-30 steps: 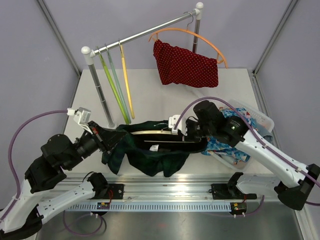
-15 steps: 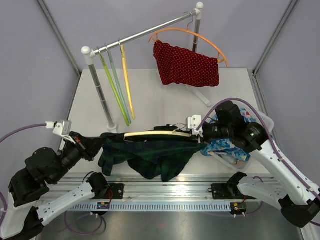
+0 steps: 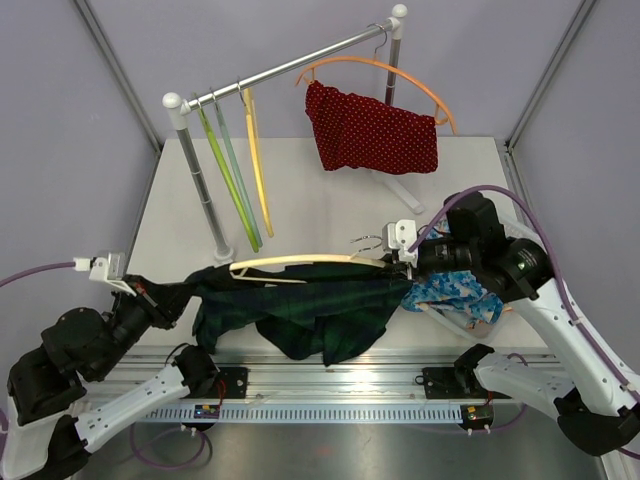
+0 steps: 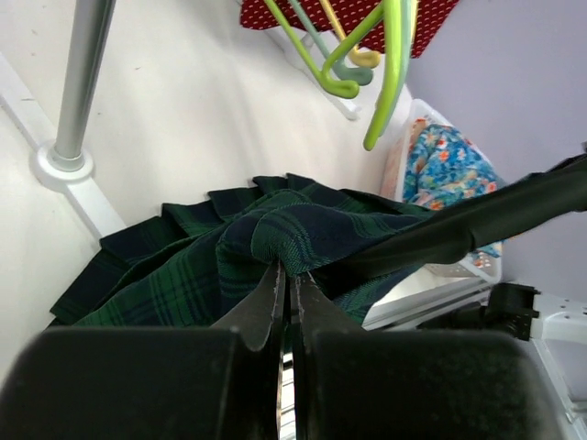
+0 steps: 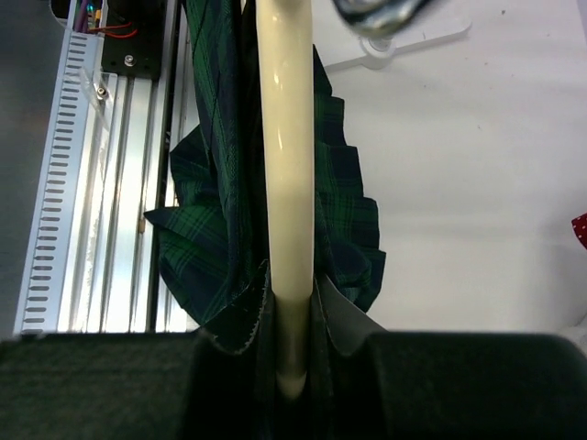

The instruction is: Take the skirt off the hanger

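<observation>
Your left claw (image 4: 292,284) is pinched tight on a fold of the dark green plaid skirt (image 3: 310,312), at the skirt's left end, by the near edge of the table (image 3: 330,200). Your right claw (image 5: 290,367) is closed narrowly around the right end of the cream hanger (image 3: 300,263), with plaid cloth bunched beside its fingers. The hanger lies roughly level between the two arms. Its left tip shows bare; the skirt sags below it. At the far side, a clothes rail (image 3: 290,65) carries green and yellow hangers (image 3: 240,180) and a red dotted garment (image 3: 370,130) on an orange hanger (image 3: 400,72). Blue floral cloth (image 3: 450,292) lies to the right.
</observation>
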